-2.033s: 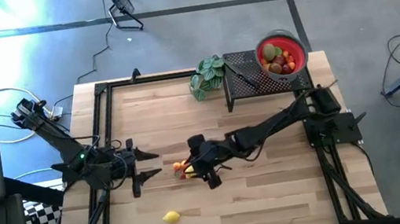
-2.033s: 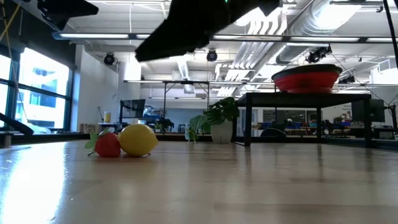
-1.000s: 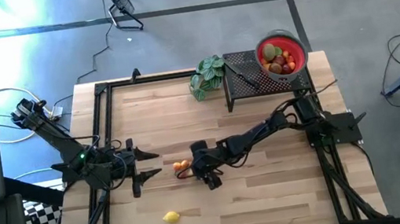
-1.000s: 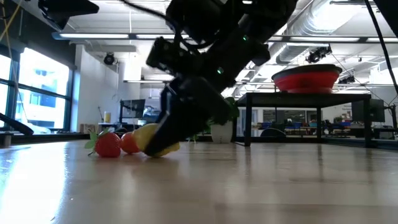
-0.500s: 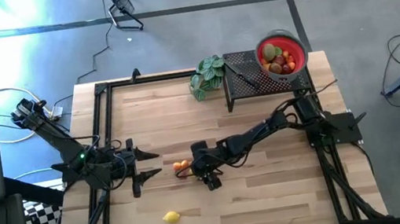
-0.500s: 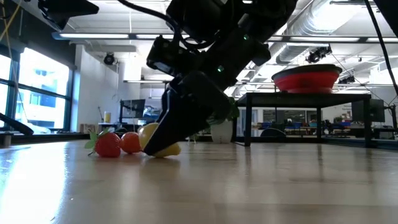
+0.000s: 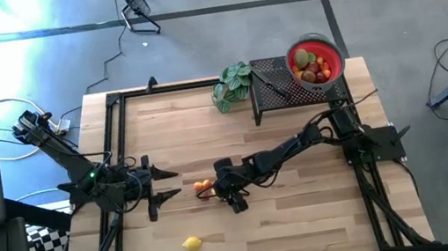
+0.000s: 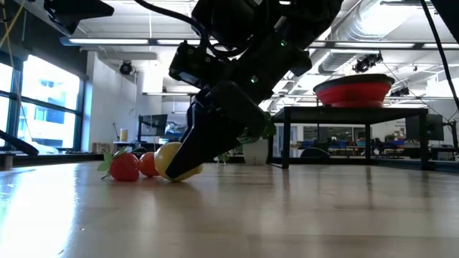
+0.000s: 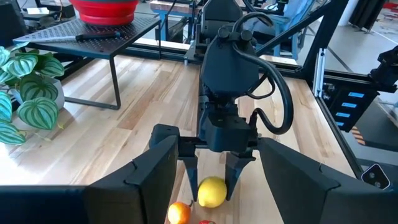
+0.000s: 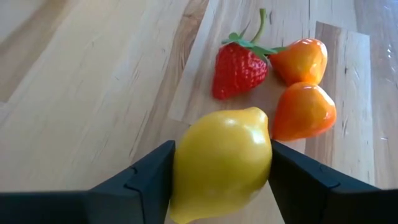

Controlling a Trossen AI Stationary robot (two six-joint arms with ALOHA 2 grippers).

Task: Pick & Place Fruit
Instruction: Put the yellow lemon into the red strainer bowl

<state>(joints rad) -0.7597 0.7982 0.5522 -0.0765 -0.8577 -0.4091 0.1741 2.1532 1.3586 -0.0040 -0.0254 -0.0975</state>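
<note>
- My right pincer point(image 10: 221, 165) is low on the table's middle, its fingers clamped on a yellow lemon point(image 10: 221, 163) that rests on the wood
- The lemon's long axis runs out ahead of me, its tip pointing away
- Just beyond it lie a strawberry point(image 10: 239, 67) and two orange fruits point(image 10: 303, 111), the nearer one touching the lemon
- The red bowl point(image 7: 315, 62) waits well apart at the far right corner, on its black stand point(image 7: 277, 91)
- My left pincer point(image 7: 166, 194) hangs open, idle, near the left edge

The bench point(image 10: 81, 81) is pale, smooth-planked wood with a faint sheen, the lemon point(image 10: 221, 163) and strawberry point(image 10: 239, 70) look like glossy moulded plastic, and the right arm's fingers point(image 10: 308, 186) are matt dark plastic.
</note>
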